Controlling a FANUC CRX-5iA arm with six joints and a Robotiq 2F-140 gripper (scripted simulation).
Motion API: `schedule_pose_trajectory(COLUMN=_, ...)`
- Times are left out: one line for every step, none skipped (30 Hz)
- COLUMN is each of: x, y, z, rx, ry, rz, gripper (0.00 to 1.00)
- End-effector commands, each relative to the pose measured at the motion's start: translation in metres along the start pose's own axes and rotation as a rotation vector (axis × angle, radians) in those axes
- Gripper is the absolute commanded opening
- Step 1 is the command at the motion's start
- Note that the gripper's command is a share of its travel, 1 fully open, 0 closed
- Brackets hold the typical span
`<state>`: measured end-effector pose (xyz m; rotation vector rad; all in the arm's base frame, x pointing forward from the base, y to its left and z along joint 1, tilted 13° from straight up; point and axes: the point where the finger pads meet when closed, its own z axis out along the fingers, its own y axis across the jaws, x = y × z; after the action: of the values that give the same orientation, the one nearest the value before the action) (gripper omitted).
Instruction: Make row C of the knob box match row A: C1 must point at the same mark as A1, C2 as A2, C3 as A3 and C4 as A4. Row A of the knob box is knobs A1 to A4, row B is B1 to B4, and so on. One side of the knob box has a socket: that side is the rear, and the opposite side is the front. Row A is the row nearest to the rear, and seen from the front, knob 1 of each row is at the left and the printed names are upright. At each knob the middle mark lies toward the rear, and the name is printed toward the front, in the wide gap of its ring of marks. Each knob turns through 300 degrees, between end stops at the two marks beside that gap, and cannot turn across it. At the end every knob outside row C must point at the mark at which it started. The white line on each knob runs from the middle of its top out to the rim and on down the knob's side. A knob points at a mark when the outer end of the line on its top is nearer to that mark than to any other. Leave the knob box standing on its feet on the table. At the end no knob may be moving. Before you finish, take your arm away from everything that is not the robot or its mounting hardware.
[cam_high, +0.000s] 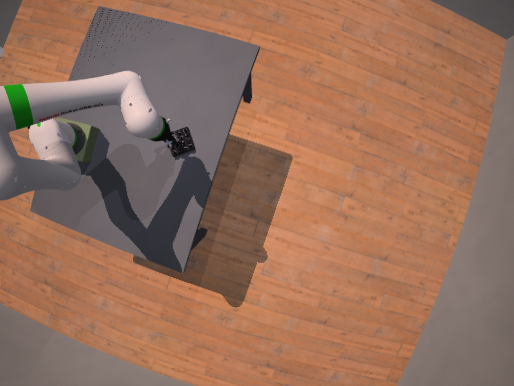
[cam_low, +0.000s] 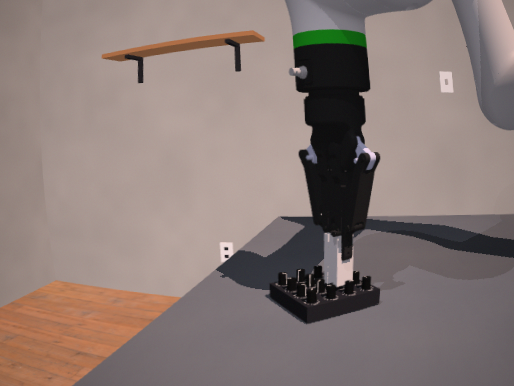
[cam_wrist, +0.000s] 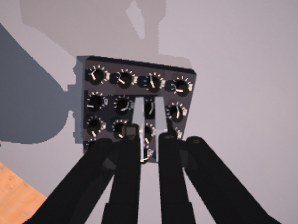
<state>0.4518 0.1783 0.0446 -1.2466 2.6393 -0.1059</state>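
Note:
The black knob box (cam_high: 188, 149) (cam_low: 309, 314) (cam_wrist: 141, 62) stands on the grey table. In the wrist view its printed names lie right of the knobs, so row A is the left column and row C the third. My gripper (cam_low: 340, 281) (cam_wrist: 149, 110) points down at the box, pale fingertips nearly together, one on each side of knob C3 (cam_wrist: 150, 108), not shut on it. Knob C4 (cam_wrist: 153, 83) shows beyond the tips. Knob A3 (cam_wrist: 94, 102) has its line toward the left, A4 (cam_wrist: 95, 76) toward the upper left. The fingers partly hide C1 and C2.
Neighbouring knobs B3 (cam_wrist: 122, 104) and D3 (cam_wrist: 177, 111) stand close outside the fingertips. The table (cam_high: 200, 65) (cam_low: 425, 330) has its edge a short way beyond the box in the top view. The arm's base stands on a greenish block (cam_high: 90, 142) at the left.

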Motion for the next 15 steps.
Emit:
schedule_pose_trajectory(x=-0.0002, y=-0.0001, z=-0.0001, rx=-0.002, ry=0.0, rz=-0.041, gripper=0.05)
schedule_pose_trajectory(x=-0.0002, y=-0.0001, z=-0.0001, rx=-0.002, ry=0.0, rz=-0.059, gripper=0.05)
schedule_pose_trajectory(x=-0.0002, y=-0.0001, z=-0.0001, rx=-0.002, ry=-0.001, rz=-0.078, gripper=0.05)
schedule_pose_trajectory(x=-0.0002, y=-0.0001, z=-0.0001, rx=-0.002, ry=-0.001, rz=-0.098, gripper=0.05)
schedule_pose_trajectory(x=-0.0002, y=-0.0001, z=-0.0001, rx=-0.002, ry=-0.001, rz=-0.118, gripper=0.05)
schedule_pose_trajectory(x=-0.0002, y=-0.0001, z=-0.0001, rx=-0.002, ry=-0.001, rz=-0.139, gripper=0.05)
schedule_pose_trajectory(x=-0.0002, y=-0.0001, z=-0.0001, rx=-0.002, ry=-0.001, rz=-0.16, gripper=0.05)
schedule_pose_trajectory(x=-0.0002, y=-0.0001, z=-0.0001, rx=-0.002, ry=-0.001, rz=-0.182, gripper=0.05)
schedule_pose_trajectory(x=-0.0002, y=-0.0001, z=-0.0001, rx=-0.002, ry=-0.001, rz=-0.205, gripper=0.05)
schedule_pose_trajectory(x=-0.0002, y=-0.0001, z=-0.0001, rx=-0.002, ry=-0.001, rz=-0.228, gripper=0.05)
schedule_pose_trajectory(x=-0.0002, y=-0.0001, z=-0.0001, rx=-0.002, ry=-0.001, rz=-0.251, gripper=0.05)
schedule_pose_trajectory(x=-0.0002, y=-0.0001, z=-0.0001, rx=-0.002, ry=-0.001, rz=-0.275, gripper=0.05)
schedule_pose_trajectory(x=-0.0002, y=-0.0001, z=-0.0001, rx=-0.002, ry=-0.001, rz=-0.3, gripper=0.05)
schedule_pose_trajectory(x=-0.0002, y=-0.0001, z=-0.0001, rx=-0.002, ry=-0.001, rz=-0.324, gripper=0.05)
schedule_pose_trajectory(x=-0.0002, y=-0.0001, z=-0.0001, rx=-0.002, ry=-0.001, rz=-0.324, gripper=0.05)
